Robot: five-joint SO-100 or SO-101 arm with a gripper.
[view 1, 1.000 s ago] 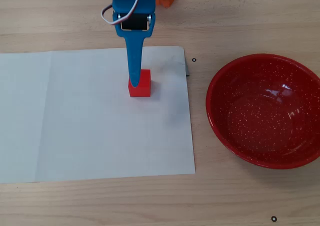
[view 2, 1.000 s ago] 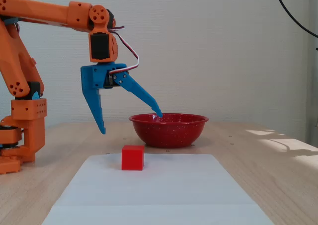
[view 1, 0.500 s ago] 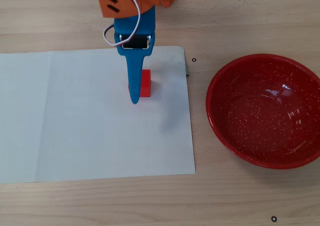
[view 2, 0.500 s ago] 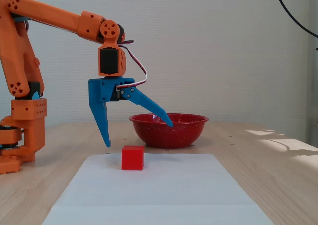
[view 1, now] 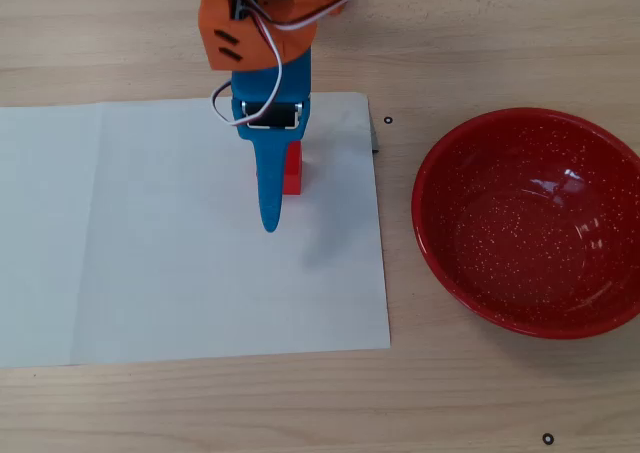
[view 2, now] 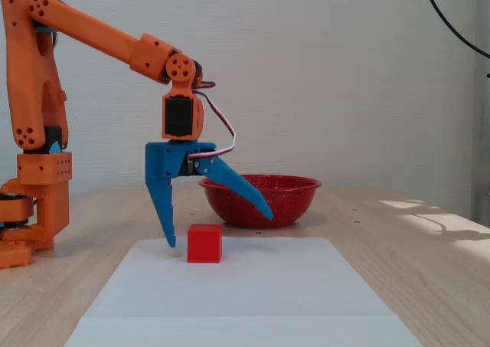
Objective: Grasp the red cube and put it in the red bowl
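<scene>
The red cube [view 2: 205, 243] lies on a white paper sheet [view 2: 253, 293]. In the overhead view the cube [view 1: 294, 170] shows half hidden beside the blue finger. My gripper [view 2: 218, 228] is open and straddles the cube. One blue finger points down with its tip just left of the cube in the fixed view. The other is spread up and to the right above it. From overhead the gripper [view 1: 267, 183] hangs over the sheet's upper right part. The red bowl [view 1: 530, 221] with white speckles stands empty on the table right of the sheet. It sits behind the cube in the fixed view [view 2: 260, 199].
The orange arm [view 2: 99, 37] reaches from its base [view 2: 34, 186] at the left of the fixed view. White servo wires [view 1: 262, 68] loop by the wrist. The wooden table [view 1: 200, 403] surrounds the paper [view 1: 150, 253]. Small black marks [view 1: 547, 439] dot the table.
</scene>
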